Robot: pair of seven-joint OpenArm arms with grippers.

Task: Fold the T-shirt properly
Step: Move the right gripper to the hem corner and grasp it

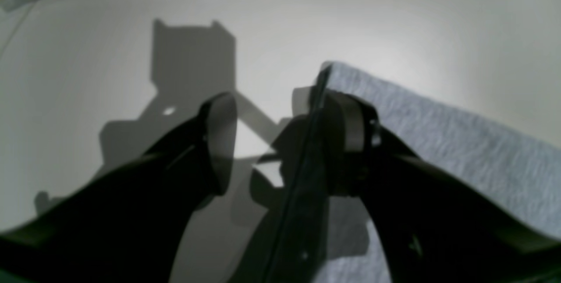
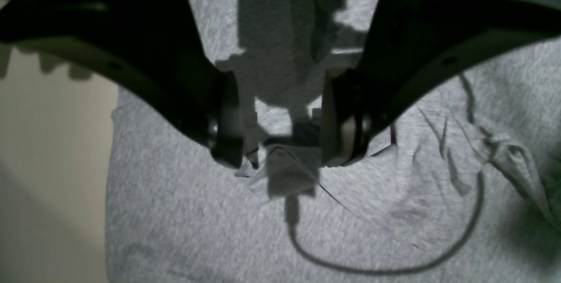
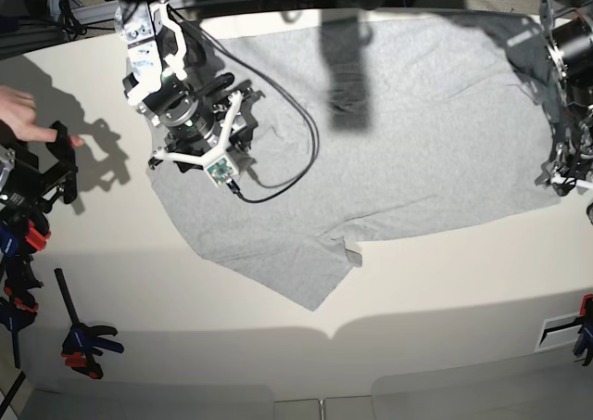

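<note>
T-shirt (image 3: pixel 408 123) lies spread flat on the surface (image 3: pixel 445 290). Right claw (image 2: pixel 280 143) stands open over the shirt's sleeve end, its 2 fingers apart. Left claw (image 1: pixel 280 143) stands open at the shirt's opposite edge, cloth beside 1 finger.

The T-shirt (image 3: pixel 408 123) is lying spread, plain side up, across the white table (image 3: pixel 445 290), one sleeve pointing toward the table's near edge. The right gripper (image 3: pixel 199 142) is sitting over the shirt's left edge, a black cable (image 3: pixel 301 133) looping across the cloth beside it. The left gripper (image 3: pixel 567 165) is sitting at the shirt's right edge. A human hand (image 3: pixel 23 128) is reaching in well left of the shirt, above black clamps (image 3: pixel 79 341).
</note>
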